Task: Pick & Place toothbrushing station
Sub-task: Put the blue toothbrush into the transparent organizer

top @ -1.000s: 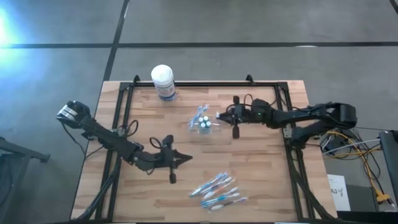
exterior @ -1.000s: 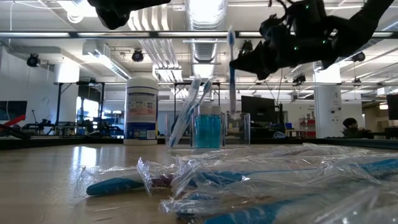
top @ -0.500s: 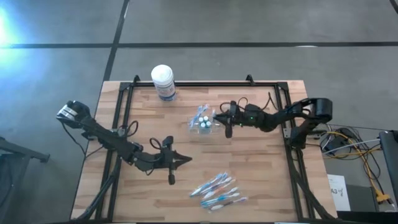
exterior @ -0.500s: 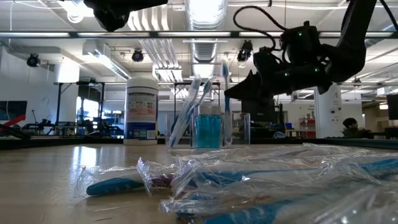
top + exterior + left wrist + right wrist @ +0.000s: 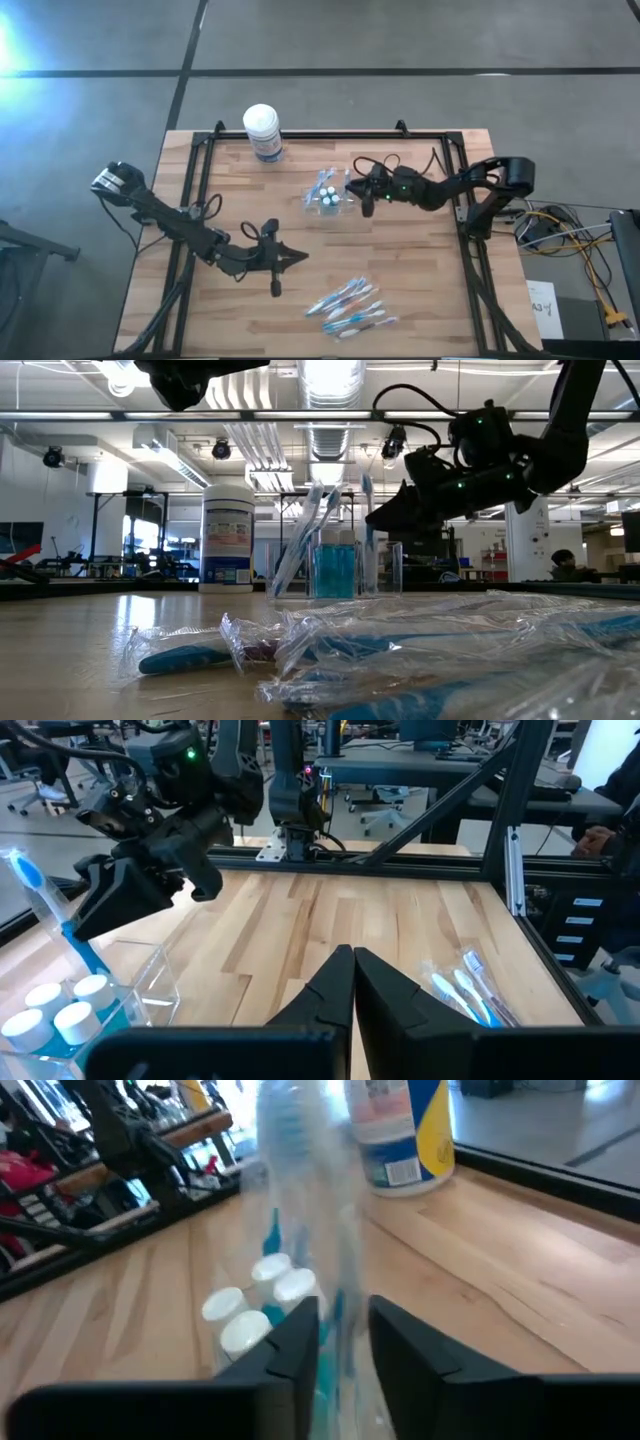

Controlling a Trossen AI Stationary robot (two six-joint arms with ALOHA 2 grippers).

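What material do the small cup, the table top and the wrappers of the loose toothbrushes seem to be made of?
Cup: probably clear hard plastic; the blue inside and the room behind show through it.
Table top: looks like wood, light planks with visible grain and a faint sheen.
Wrappers: apparently thin clear plastic film; they are crinkled and catch the light, and the toothbrushes show through.

Lighting: bright, even, from ceiling strip fixtures [image 5: 330, 380] seen in low view; these blow out to white. High view: strong blue-white glare patch on floor [image 5: 15, 40] at upper-left corner; only faint, soft shadows on table [image 5: 420, 260]. Low view: wrapped toothbrushes [image 5: 400, 650] in foreground soft, out of focus; specular glints on wrap. Right wrist view: heavy blur only up close, toothbrush [image 5: 300, 1190] near lens smeared. Left wrist view: fairly sharp mid-field, near fingers dark, w/ little detail.
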